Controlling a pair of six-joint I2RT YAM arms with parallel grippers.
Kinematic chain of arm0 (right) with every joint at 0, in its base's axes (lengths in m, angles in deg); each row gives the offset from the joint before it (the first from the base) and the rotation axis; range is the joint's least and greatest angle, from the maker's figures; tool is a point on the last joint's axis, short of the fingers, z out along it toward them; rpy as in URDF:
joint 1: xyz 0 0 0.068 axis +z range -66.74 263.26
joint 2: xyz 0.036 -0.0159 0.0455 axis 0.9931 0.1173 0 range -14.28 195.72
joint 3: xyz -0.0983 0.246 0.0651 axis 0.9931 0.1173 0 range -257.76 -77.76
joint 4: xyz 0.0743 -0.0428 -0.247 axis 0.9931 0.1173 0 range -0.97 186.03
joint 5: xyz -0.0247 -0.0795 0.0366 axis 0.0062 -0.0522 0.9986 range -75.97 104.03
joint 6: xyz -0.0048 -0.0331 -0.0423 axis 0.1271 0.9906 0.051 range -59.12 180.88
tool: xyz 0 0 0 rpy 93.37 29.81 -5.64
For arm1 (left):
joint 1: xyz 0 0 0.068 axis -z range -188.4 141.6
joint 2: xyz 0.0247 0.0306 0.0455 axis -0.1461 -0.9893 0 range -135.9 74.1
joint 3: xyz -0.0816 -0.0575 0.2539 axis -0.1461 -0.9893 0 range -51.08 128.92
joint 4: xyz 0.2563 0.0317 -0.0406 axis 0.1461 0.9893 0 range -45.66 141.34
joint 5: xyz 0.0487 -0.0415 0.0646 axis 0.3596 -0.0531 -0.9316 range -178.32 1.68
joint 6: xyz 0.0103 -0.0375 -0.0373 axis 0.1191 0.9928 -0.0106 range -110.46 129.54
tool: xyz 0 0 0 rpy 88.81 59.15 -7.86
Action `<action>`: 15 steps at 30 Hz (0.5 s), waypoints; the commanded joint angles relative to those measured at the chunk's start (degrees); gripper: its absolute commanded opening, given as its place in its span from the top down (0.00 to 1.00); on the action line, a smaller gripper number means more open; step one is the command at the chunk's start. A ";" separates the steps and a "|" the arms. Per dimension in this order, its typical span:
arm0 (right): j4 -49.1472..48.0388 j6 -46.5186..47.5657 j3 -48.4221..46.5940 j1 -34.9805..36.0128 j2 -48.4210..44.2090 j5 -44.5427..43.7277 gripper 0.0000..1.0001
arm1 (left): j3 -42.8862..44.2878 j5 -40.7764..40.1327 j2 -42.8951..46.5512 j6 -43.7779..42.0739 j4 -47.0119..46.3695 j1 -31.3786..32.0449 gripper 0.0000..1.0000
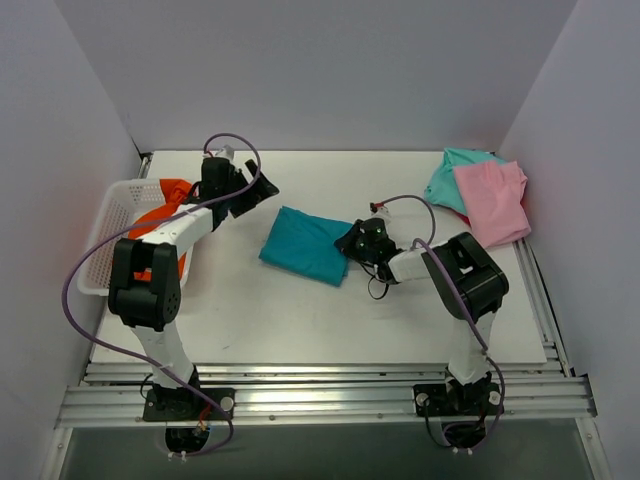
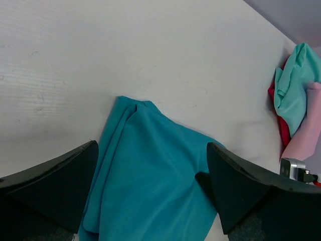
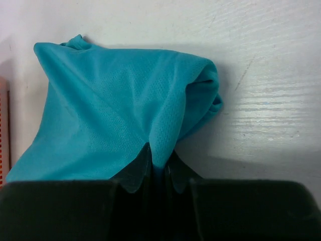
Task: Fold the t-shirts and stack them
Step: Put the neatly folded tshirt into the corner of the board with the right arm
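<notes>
Your right hand (image 1: 350,247) is clamped on the teal-blue shirt (image 1: 303,245). In the right wrist view the two fingertips (image 3: 134,173) at the bottom centre of the frame are pressed together, with a ridge of the shirt (image 3: 110,110) pinched between them. The cloth fans up and out from that pinch toward the upper left of the frame, and a rounded fold bulges at the upper right.

In the top view the shirt lies bunched in a rough slanted rectangle at the middle of the white surface (image 1: 250,320). The grip is on its right-hand edge.

Your left hand (image 1: 257,197) holds nothing and its jaws stand wide apart. It hangs just to the upper left of the shirt in the top view. Its own camera looks down between the two dark fingers (image 2: 55,181) onto the folded shirt (image 2: 150,191) in the lower centre of the frame.

The pink shirt (image 1: 492,200) lies at the upper right of the top view and overlaps the mint-green shirt (image 1: 448,178), both well apart from the teal one. The left wrist view shows the same pair at its right edge. The orange shirt (image 1: 172,190) sits in the white lattice basket (image 1: 103,238) at the left of the frame, partly hidden by the left arm.

No printed tag or lettering on the shirts can be read.
</notes>
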 commanded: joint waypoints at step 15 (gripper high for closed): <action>36.09 13.95 -46.38 -6.87 9.14 -8.30 1.00 | -9.37 5.39 3.45 2.45 -10.09 -2.52 0.01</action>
